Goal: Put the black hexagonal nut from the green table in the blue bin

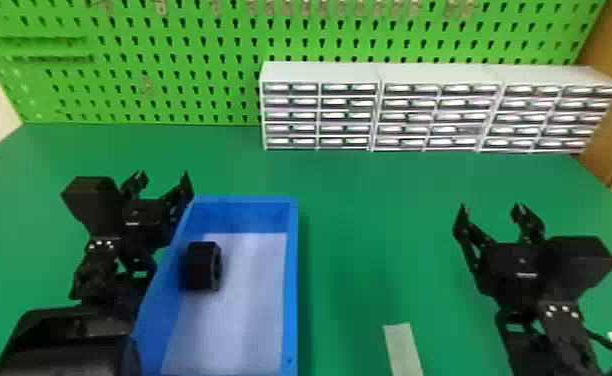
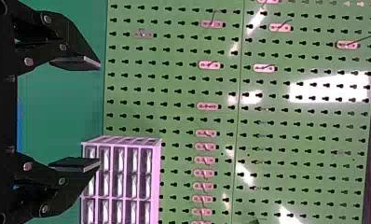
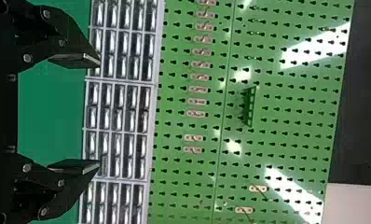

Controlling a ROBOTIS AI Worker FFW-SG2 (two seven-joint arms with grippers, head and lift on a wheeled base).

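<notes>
1 blk nut (image 1: 202,266) in blue bin (image 1: 291,280)

The blue plastic bin (image 1: 292,280) runs off the head view's bottom edge, its left wall partly hidden behind the jointed black left arm (image 1: 70,345). Right of the bin, a flat pale strip (image 1: 402,350) is cut off; beyond it, small-drawer grey cabinets (image 1: 320,72) have blurred fronts.

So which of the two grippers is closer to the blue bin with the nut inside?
The left gripper, open beside the left rim of the blue bin; the right gripper, also open, is well off to the bin's right.
</notes>
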